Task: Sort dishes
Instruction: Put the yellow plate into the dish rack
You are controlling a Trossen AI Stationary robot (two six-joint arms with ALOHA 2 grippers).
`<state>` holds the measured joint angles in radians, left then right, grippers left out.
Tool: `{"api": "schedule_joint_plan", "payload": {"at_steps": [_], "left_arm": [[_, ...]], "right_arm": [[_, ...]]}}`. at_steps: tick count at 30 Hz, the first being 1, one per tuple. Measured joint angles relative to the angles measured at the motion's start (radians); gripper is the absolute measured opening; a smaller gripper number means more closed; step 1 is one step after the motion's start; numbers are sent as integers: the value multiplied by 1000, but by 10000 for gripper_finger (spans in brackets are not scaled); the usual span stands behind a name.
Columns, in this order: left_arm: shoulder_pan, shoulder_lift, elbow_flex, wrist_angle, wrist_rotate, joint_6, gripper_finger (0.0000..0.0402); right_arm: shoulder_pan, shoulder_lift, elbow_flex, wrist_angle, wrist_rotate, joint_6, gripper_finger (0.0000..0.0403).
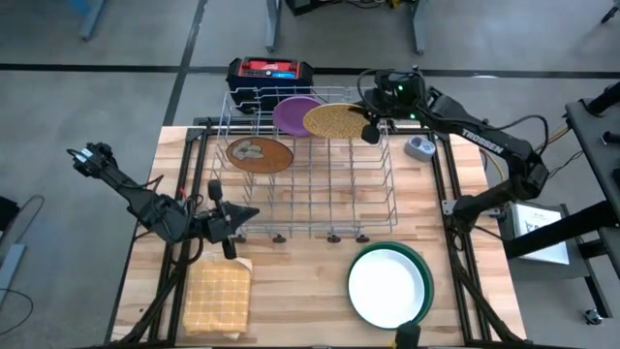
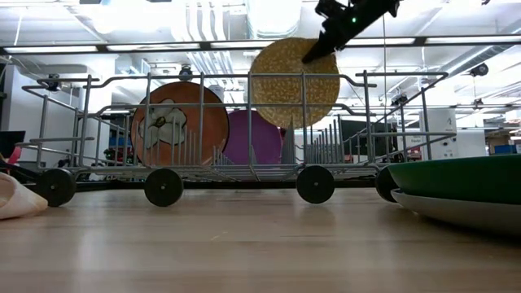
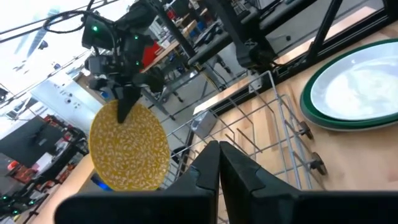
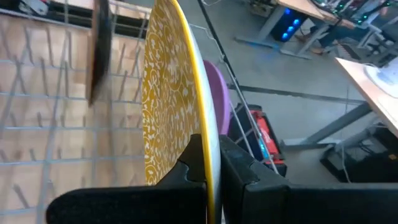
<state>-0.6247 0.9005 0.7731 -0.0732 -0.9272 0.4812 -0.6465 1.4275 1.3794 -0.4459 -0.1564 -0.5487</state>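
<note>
The yellow speckled plate (image 1: 334, 120) hangs on edge over the far right part of the wire rack (image 1: 320, 194), with my right gripper (image 1: 370, 131) shut on it. A brown blotched plate (image 2: 181, 124) and a purple plate (image 2: 252, 138) stand on edge between the rack's wires. A white plate (image 1: 386, 283) lies inside a green plate (image 1: 424, 267) on the table near the front right. My left gripper (image 1: 232, 217) is shut on nothing, in the air by the rack's near left corner. My right gripper pinches the yellow plate's rim (image 4: 208, 118) between its two fingers, one finger on each face. The fingers (image 2: 321, 49) come slanting down from above right at the plate's upper edge. The plate hangs upright below them, its lower edge below the rack's top rail and clear of the rack's floor.
A tan waffle cloth (image 1: 217, 296) lies at the front left. A small round grey-blue gadget (image 1: 419, 147) sits right of the rack. A black and red box (image 1: 269, 74) stands beyond the table's far edge. Bare wood lies between the rack and the front edge.
</note>
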Motion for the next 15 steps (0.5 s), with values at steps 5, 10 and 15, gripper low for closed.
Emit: {"api": "schedule_joint_plan", "payload": {"at_steps": [5, 10, 15], "left_arm": [[0, 0, 0, 0, -1, -8, 0], [0, 0, 0, 0, -2, -11, 0], [0, 0, 0, 0, -2, -11, 0]], "right_arm": [[-16, 7, -2, -7, -7, -29, 0], [-16, 15, -14, -6, -8, -48, 0], [-16, 15, -43, 12, -7, -51, 0]]}}
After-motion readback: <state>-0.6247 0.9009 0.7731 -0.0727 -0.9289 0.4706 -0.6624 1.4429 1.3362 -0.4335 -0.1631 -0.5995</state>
